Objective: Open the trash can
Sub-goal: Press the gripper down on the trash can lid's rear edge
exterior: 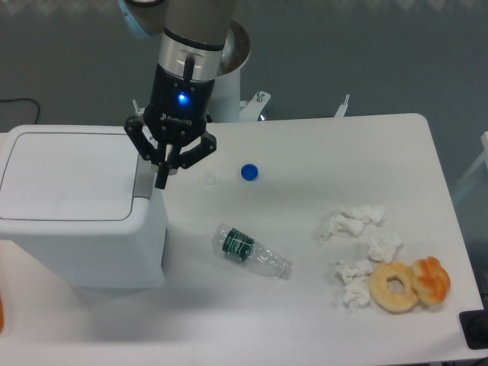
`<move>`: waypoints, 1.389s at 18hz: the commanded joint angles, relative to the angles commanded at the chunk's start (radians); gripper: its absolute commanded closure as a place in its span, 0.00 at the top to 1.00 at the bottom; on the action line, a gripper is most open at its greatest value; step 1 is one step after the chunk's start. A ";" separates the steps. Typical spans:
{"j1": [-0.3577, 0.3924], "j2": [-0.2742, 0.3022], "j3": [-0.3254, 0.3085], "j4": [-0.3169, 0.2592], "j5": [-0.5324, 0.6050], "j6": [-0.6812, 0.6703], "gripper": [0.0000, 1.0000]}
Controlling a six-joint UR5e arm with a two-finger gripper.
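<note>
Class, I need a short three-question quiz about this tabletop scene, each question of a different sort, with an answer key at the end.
1. True or false: the lid of the trash can is raised.
2. Multiple choice: the gripper is positioned
A. over the clear plastic bottle
B. at the trash can's right edge
C. beside the doughnut
3. Fill in: the small loose cap on the table is ____ in colour.

Key
1. False; the lid lies flat and closed.
2. B; its jaws are drawn together, pointing down at the strip beside the lid.
3. Blue.
</note>
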 joint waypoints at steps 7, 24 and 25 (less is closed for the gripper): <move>-0.009 0.000 -0.020 0.000 -0.003 0.000 0.00; -0.014 -0.012 -0.021 0.003 0.006 -0.002 0.00; -0.014 -0.011 -0.021 0.003 0.006 -0.002 0.00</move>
